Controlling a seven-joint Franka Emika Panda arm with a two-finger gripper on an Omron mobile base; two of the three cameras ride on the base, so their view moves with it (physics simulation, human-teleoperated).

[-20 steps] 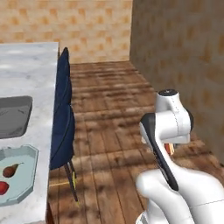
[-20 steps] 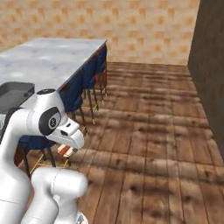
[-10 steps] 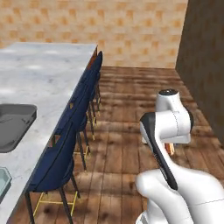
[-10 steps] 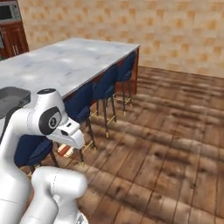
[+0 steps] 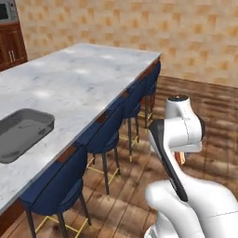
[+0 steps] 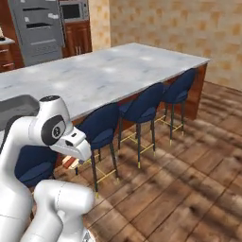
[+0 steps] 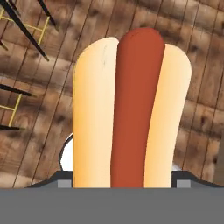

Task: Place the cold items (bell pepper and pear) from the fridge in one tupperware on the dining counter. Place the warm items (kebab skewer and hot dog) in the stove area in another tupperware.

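Now my jaws grip the hot dog above wooden floor, well apart from the surface. If the base jolts, it could slip out and drop there.

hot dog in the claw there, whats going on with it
The robot is carrying the hot dog in its claw, held over the wooden floor beside the dining counter. A row of blue stools stands along the counter's near edge. A grey tupperware sits on the counter top, and nothing can be seen in it from here. The hot dog has not been put down yet.
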